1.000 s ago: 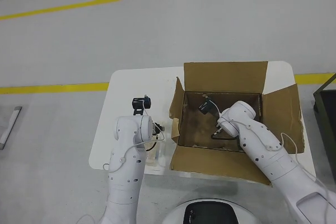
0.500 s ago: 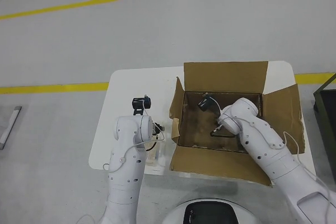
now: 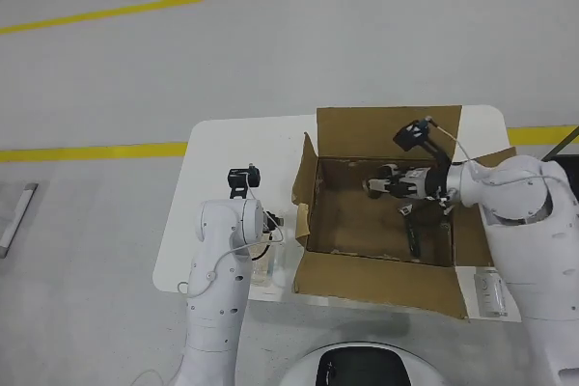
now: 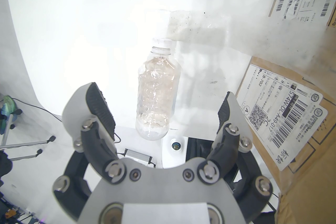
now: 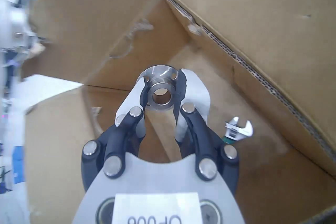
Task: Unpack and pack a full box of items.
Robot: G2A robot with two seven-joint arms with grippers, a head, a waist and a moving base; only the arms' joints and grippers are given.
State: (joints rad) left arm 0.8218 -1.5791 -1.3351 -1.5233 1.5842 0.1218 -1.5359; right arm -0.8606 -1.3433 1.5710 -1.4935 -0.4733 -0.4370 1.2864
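Note:
An open cardboard box (image 3: 386, 130) stands on the white table (image 3: 236, 145). My right gripper (image 5: 162, 89) is shut on a small metal flange (image 5: 159, 96) and hovers over the far part of the box's inside (image 3: 376, 183). An adjustable wrench (image 5: 237, 130) lies on the box floor (image 3: 410, 236). To the left of the box, my left gripper (image 4: 161, 100) hangs open above a clear plastic bottle (image 4: 156, 101) that lies on the table. The fingers do not touch it.
The box's labelled side wall (image 4: 286, 114) is close beside the left gripper. A second clear bottle (image 3: 489, 289) lies on the table at the box's right, next to the right arm. The box flaps (image 3: 487, 198) stand out on all sides.
The right arm has swung out to the right and turned, and its gripper has risen from low in the box to the far side. The left arm has kept still.

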